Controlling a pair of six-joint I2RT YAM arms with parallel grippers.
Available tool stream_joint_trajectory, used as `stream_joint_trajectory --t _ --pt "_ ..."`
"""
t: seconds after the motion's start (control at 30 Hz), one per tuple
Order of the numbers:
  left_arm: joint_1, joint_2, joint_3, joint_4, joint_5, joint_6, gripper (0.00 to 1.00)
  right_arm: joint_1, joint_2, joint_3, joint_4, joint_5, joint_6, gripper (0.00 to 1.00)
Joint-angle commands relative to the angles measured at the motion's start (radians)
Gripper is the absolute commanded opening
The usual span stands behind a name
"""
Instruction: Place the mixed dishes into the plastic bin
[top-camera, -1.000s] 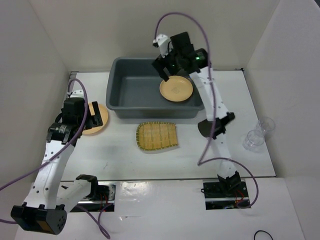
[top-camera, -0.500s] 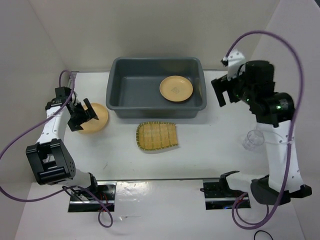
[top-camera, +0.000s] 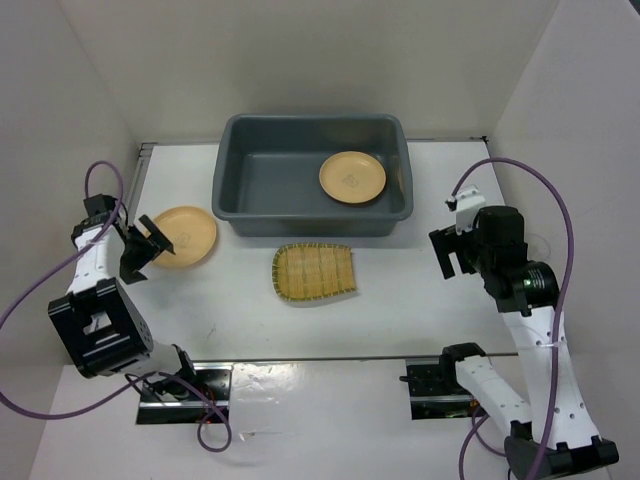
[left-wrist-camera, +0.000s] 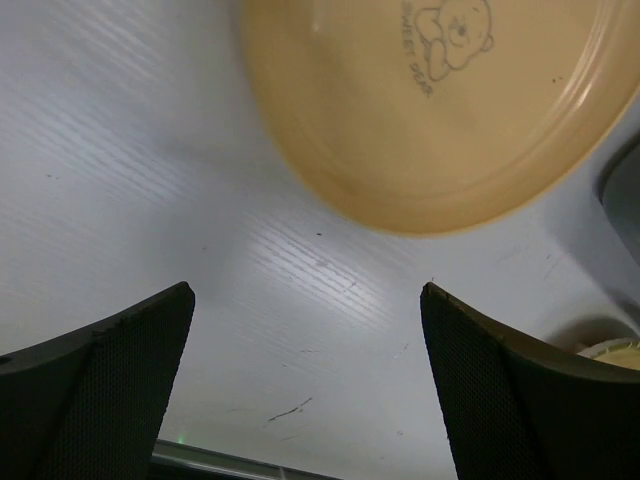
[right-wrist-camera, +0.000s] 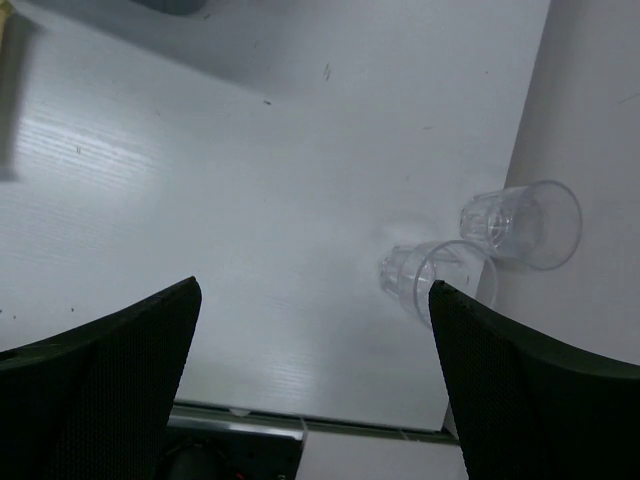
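The dark grey plastic bin (top-camera: 300, 222) stands at the back middle with one yellow-orange plate (top-camera: 352, 177) lying inside it. The other plate (top-camera: 188, 235) lies on the table left of the bin; it also shows in the left wrist view (left-wrist-camera: 430, 110). The tan woven tray (top-camera: 314, 271) lies in front of the bin. My left gripper (top-camera: 145, 245) (left-wrist-camera: 305, 290) is open and empty, just left of the table plate. My right gripper (top-camera: 447, 250) (right-wrist-camera: 315, 288) is open and empty. The clear cup (right-wrist-camera: 437, 278) stands just beyond its right finger; the arm hides it from above.
White walls close in the table on the left, back and right. A second cup shape (right-wrist-camera: 522, 224) shows at the right wall beside the cup; it may be a reflection. A corner of the bin (left-wrist-camera: 625, 195) shows in the left wrist view.
My right arm left the plate in the bin, swung right and came down toward the cup. My left gripper drew back leftward off the table plate.
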Motion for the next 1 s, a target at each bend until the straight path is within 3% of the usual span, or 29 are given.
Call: stream_joint_trajectory --t 0.0,0.2,0.47,0.9,0.97 --pt "0.049 -0.014 -0.030 0.041 0.013 -0.088 1.00 -0.004 -0.011 0.012 0.088 0.010 0.022 0.99" --pt "0.069 0.115 -0.062 0.087 0.039 -0.198 1.00 -0.070 -0.069 -0.066 0.247 0.151 0.079 0.99" --pt "0.069 0.224 0.050 0.037 -0.134 -0.246 1.00 -0.070 -0.213 -0.282 0.512 0.248 0.078 0.99" --pt "0.012 0.394 0.110 0.027 -0.200 -0.257 1.00 -0.039 -0.221 -0.369 0.560 0.294 0.081 0.99" --pt "0.003 0.413 0.110 0.038 -0.200 -0.238 0.89 -0.028 -0.221 -0.369 0.569 0.303 0.081 0.99"
